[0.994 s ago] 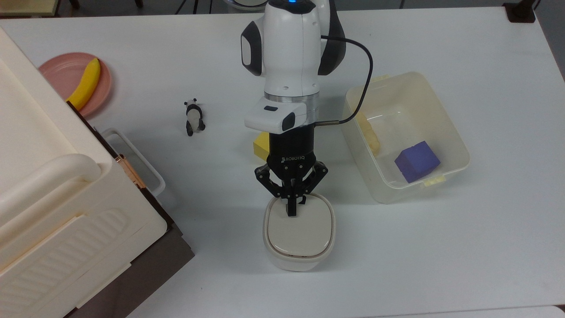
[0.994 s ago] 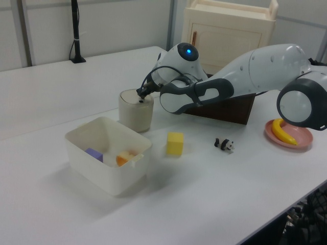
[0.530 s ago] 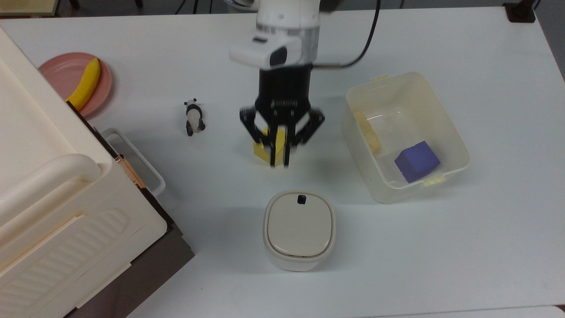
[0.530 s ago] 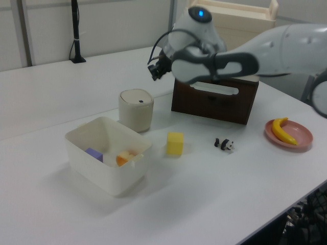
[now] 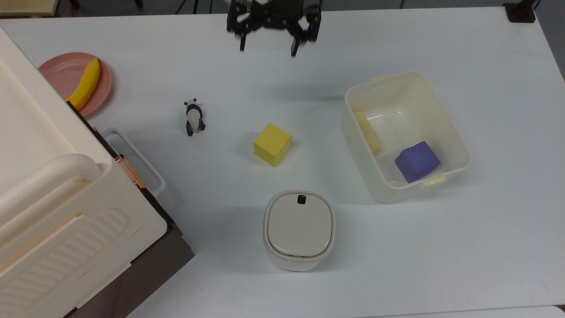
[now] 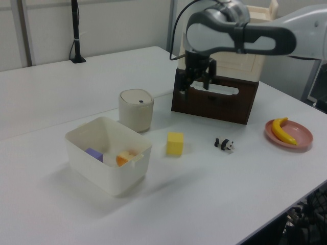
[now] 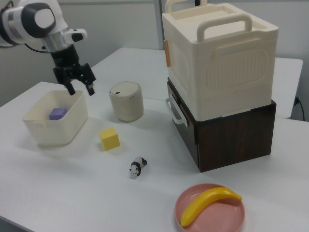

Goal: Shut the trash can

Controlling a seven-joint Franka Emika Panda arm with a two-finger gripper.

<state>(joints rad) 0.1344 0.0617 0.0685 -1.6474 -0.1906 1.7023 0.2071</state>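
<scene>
Since the earlier frame, my gripper (image 5: 267,46) has lifted off the trash can (image 5: 299,229) and pulled back high above the table's far edge in the top view, fingers spread and empty. Lid lies flat; I judge the task done. That can stands near the yellow cube (image 5: 272,144). Remaining risk: an unlatched lid springing open, or the arm clipping the tub (image 5: 446,128) on any return.
</scene>
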